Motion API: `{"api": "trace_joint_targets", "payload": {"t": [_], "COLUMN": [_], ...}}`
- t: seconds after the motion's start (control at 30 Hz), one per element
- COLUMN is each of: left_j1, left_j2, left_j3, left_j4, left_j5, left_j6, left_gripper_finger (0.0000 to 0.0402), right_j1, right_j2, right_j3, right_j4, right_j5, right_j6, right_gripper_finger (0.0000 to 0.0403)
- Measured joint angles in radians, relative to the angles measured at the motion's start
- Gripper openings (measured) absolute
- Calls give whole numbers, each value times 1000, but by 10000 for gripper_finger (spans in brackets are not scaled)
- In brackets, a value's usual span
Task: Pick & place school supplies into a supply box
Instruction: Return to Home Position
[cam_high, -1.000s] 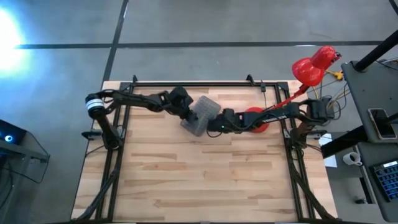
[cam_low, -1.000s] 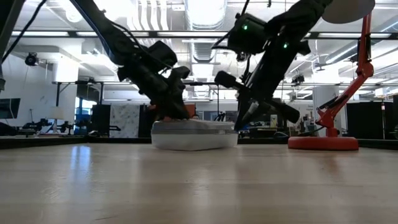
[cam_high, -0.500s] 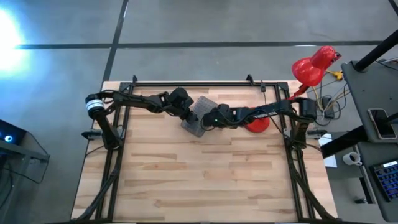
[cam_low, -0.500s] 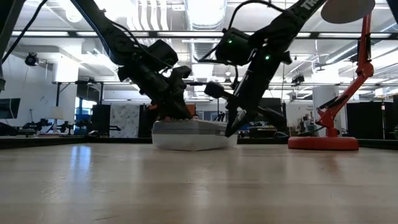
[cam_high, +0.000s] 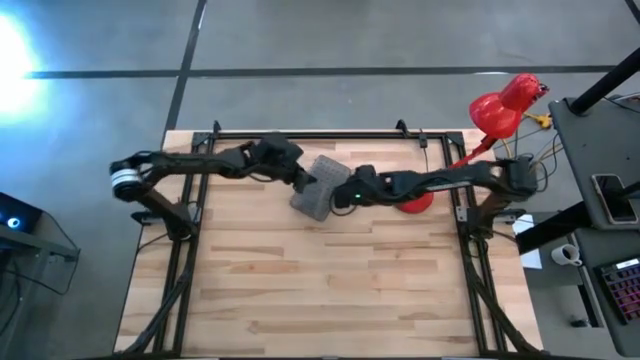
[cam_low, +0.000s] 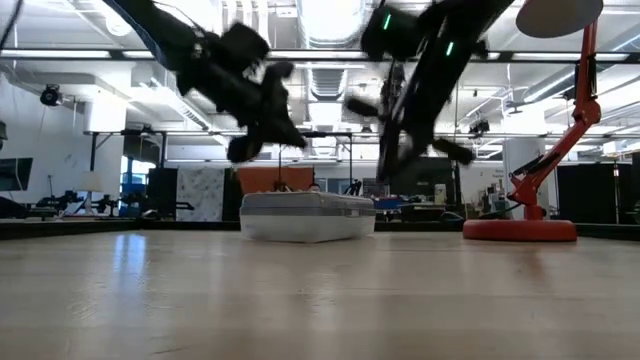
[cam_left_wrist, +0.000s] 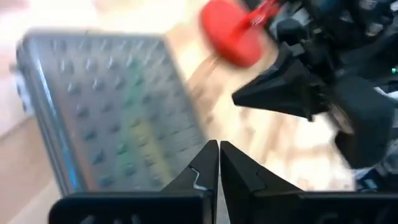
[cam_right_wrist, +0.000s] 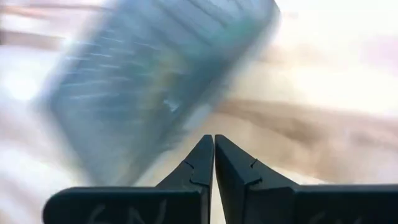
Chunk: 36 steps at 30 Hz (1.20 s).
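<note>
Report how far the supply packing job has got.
Done: the small clear plastic supply box lies closed on the wooden table. In hand: nothing; the left gripper and right gripper hover just above it, jaws shut and empty. Left: probably only drawing both back to rest.

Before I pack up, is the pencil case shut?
Shut: the lid lies flat on the pencil case, no gap showing.

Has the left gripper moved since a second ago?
Yes. In the low view the left gripper has risen clear of the supply box, whose lid it touched before.
</note>
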Motion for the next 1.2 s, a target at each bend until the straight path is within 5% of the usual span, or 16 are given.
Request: {"api": "trace_joint_targets", "payload": {"t": [0.33,0.5,0.77,0.87,1.03,1.2], "left_j1": [-14,-70,-333,-476,-677,-670], "left_j2": [-388,-530,-701,-749,-793,-784], "left_j3": [-23,-64,-191,-267,-406,-522], "left_j4": [4,16,30,120,359,521], "left_j5": [-3,-63,-212,-349,-511,-525], "left_j6": [35,13,20,32,102,141], "left_gripper_finger": [0,0,0,0,0,0], "right_j1": [153,203,359,418,486,433], "right_j2": [-409,-595,-800,-884,-974,-990], "right_j3": [2,0,-92,-245,-536,-700], "right_j4": [-94,-127,-201,-75,411,710], "right_j5": [53,57,50,49,0,-101], "right_j6": [-742,-666,-750,-675,-706,-736], "right_gripper_finger": [9,9,9,9,9,9]}}
